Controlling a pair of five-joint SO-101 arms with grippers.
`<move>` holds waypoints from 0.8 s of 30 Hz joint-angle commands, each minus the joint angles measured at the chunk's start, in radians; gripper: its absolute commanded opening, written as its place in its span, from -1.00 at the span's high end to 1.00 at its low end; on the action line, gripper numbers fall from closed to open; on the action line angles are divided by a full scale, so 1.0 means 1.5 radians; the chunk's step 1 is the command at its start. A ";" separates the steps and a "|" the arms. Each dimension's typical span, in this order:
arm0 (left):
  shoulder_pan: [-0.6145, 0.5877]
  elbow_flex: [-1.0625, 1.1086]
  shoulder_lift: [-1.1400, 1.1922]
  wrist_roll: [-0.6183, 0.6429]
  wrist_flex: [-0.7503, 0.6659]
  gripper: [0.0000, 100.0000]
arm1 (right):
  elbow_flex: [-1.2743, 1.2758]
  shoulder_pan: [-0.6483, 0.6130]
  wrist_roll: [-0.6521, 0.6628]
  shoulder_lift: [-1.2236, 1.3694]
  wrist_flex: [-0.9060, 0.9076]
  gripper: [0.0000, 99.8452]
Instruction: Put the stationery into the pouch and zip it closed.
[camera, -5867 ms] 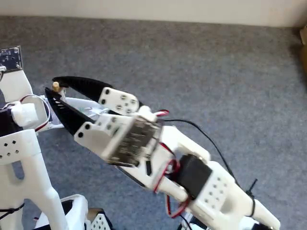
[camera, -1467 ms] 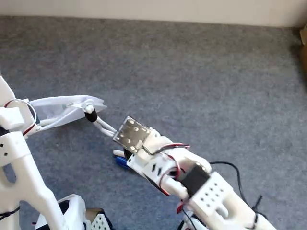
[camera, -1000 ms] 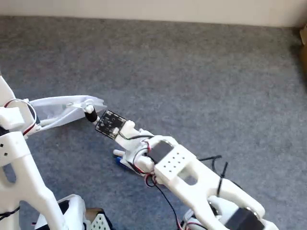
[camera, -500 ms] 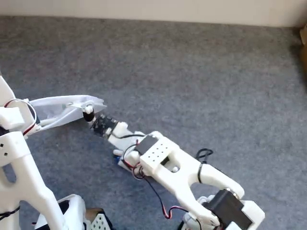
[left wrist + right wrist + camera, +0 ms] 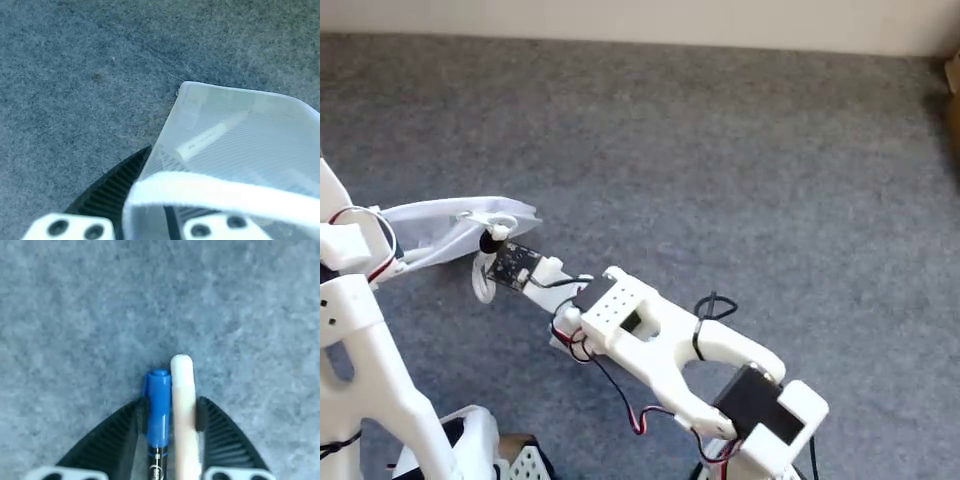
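Observation:
The pouch (image 5: 445,225) is a see-through white mesh bag, held up at the left of the high view by my left arm (image 5: 360,300). In the left wrist view my left gripper (image 5: 147,210) is shut on the pouch (image 5: 240,145) by its white zip band (image 5: 220,192); a white pen (image 5: 207,137) lies inside. My right arm (image 5: 640,330) stretches low across the carpet, its wrist just beside the pouch's mouth. My right gripper (image 5: 171,410) is shut on a blue pen (image 5: 159,410) and a white pen (image 5: 182,395) lying side by side, tips over the carpet.
Grey carpet (image 5: 750,170) covers the floor, with a pale wall strip (image 5: 640,18) along the far edge. A brown object (image 5: 952,90) sits at the far right edge. The arm bases (image 5: 470,445) stand along the near edge, one at the left and one right of the middle.
My right arm has swung left and dropped lower, bringing its wrist up to the pouch's mouth. The two pens, seen earlier beneath it, are now held in my right gripper. The left arm and pouch stayed put.

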 commanded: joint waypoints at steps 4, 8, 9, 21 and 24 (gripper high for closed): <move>-0.014 0.027 0.022 0.006 -0.011 0.98 | -0.056 0.046 0.020 0.025 -0.005 0.89; -0.014 0.028 0.022 0.006 -0.011 0.98 | -0.053 0.049 0.088 0.023 -0.005 0.90; -0.014 0.028 0.022 0.006 -0.011 0.98 | -0.053 0.049 0.088 0.023 -0.004 0.90; -0.013 0.028 0.022 0.006 -0.011 0.98 | -0.144 0.052 0.086 0.022 0.139 0.89; -0.013 0.028 0.022 0.006 -0.011 0.98 | -0.152 0.060 0.085 0.022 0.142 0.89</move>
